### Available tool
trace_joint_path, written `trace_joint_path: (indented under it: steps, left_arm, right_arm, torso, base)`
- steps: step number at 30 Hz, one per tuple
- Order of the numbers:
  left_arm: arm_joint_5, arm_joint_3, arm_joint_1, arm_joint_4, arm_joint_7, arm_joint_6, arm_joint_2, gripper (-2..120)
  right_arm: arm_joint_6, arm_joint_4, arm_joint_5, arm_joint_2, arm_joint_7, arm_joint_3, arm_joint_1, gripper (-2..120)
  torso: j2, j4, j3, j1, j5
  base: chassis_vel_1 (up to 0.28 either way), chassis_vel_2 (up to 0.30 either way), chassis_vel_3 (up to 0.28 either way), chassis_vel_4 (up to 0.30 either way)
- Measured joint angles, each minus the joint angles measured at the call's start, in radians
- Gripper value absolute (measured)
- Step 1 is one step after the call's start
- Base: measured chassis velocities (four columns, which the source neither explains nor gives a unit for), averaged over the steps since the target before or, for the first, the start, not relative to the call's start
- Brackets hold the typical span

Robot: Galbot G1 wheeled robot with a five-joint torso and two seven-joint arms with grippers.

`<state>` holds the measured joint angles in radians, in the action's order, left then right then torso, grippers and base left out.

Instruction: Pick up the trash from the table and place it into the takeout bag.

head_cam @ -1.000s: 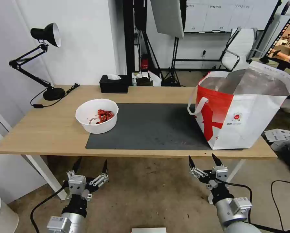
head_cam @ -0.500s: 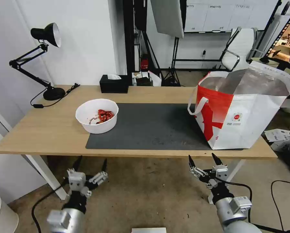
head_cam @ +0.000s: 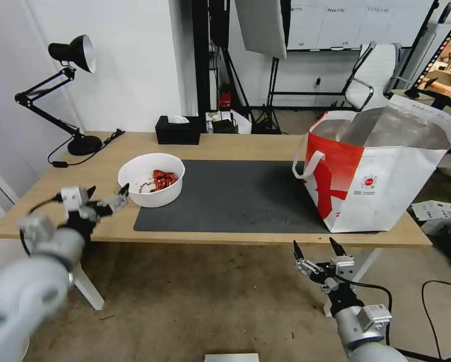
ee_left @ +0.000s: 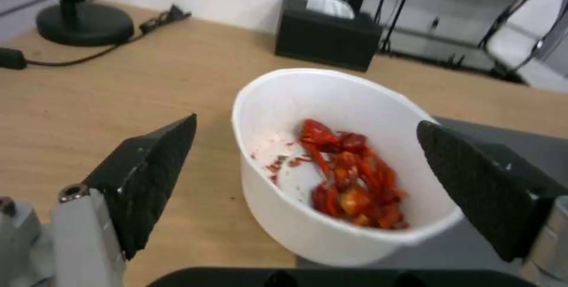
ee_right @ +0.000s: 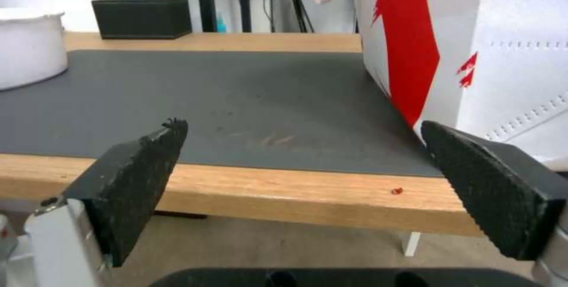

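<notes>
While the white bowl (head_cam: 151,179) of red scraps sits on the table (head_cam: 84,201), straddling the dark mat's (head_cam: 235,196) far-left corner, the left gripper (head_cam: 107,197) hovers just beside it, fingers spread wide and empty. This looks like the approach step; next it must close on the rim. The takeout bag (head_cam: 381,171) stands well apart. The right gripper (head_cam: 318,249) hangs open, empty, in front of the table edge.

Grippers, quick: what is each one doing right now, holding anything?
Left gripper: open, empty, beside the white bowl on the table.
Right gripper: open, empty, in front of the table's front edge.
</notes>
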<state>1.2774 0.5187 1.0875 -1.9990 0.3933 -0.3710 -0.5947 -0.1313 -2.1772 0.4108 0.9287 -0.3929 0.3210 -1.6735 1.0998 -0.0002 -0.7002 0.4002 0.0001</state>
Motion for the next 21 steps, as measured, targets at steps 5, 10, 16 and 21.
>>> trace_joint_path:
  steps: [5, 10, 16, 21]
  left_arm:
    - [0.153, -0.201, -0.290, 0.190, -0.002, -0.132, 0.040, 100]
    - [0.186, -0.367, -0.500, 0.366, -0.049, -0.271, 0.021, 100]
    - [0.159, -0.457, -0.613, 0.470, -0.065, -0.340, -0.019, 100]
    - [0.148, -0.525, -0.677, 0.529, -0.061, -0.371, -0.052, 100]
  right_arm:
    - [0.000, 0.000, 0.000, 0.000, 0.001, 0.000, 0.000, 100]
    - [0.000, 0.000, 0.000, 0.000, 0.000, 0.000, 0.000, 100]
    - [0.000, 0.000, 0.000, 0.000, 0.000, 0.000, 0.000, 100]
    - [0.000, 0.000, 0.000, 0.000, 0.000, 0.000, 0.000, 100]
  torso:
    - [0.000, 0.0003, 0.000, 0.000, -0.0003]
    - [0.000, 0.0002, 0.000, 0.000, -0.0001]
    - [0.000, 0.0003, 0.000, 0.000, 0.0000]
    - [0.000, 0.0002, 0.000, 0.000, -0.0001]
  base:
    - [0.000, 0.000, 0.000, 0.000]
    - [0.000, 0.000, 0.000, 0.000]
    - [0.000, 0.000, 0.000, 0.000]
    - [0.000, 0.000, 0.000, 0.000]
